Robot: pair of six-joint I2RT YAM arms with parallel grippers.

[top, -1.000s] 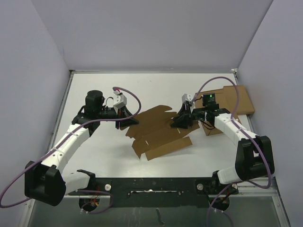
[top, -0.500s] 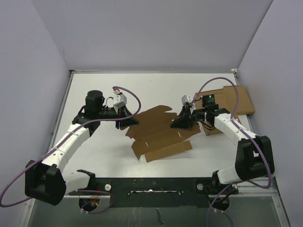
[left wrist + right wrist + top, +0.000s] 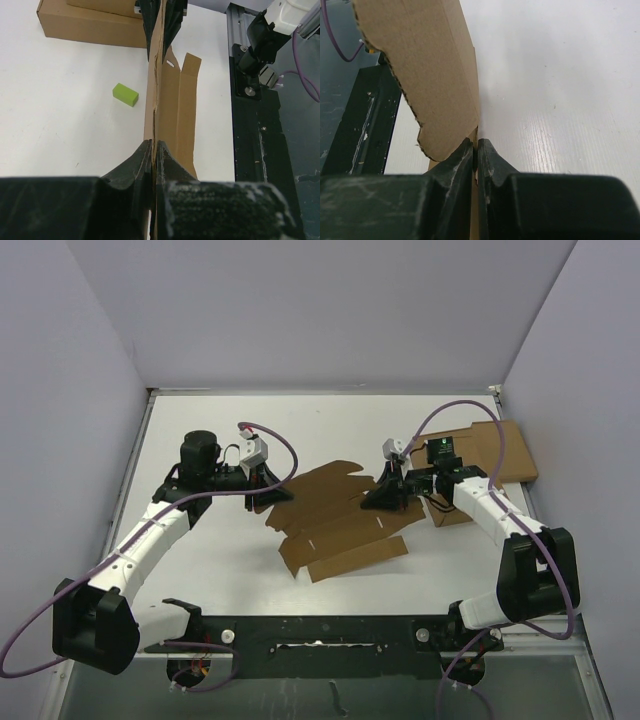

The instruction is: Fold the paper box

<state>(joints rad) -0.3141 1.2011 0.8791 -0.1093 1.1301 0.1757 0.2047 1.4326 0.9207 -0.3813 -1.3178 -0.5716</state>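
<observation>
The paper box point(image 3: 335, 525) is a brown die-cut sheet with flaps and slits, held up unfolded above the middle of the white table. My left gripper point(image 3: 268, 495) is shut on its left edge. In the left wrist view the sheet point(image 3: 161, 90) runs edge-on away from the shut left gripper point(image 3: 154, 145). My right gripper point(image 3: 385, 498) is shut on the sheet's right edge. In the right wrist view a ragged-edged flap point(image 3: 420, 70) rises just past the shut right gripper point(image 3: 475, 142). The sheet hangs between the two grippers, its front flaps resting on the table.
A larger flat cardboard slab point(image 3: 505, 445) lies at the back right, with a squat brown box point(image 3: 447, 510) by its near corner, behind my right arm. A small green block point(image 3: 125, 94) sits on the table beside the sheet. A black rail point(image 3: 320, 632) runs along the near edge.
My right gripper has shut on the sheet's right edge and shifted slightly, moving the sheet's right side with it. The left arm has held still, shut on the left edge.
</observation>
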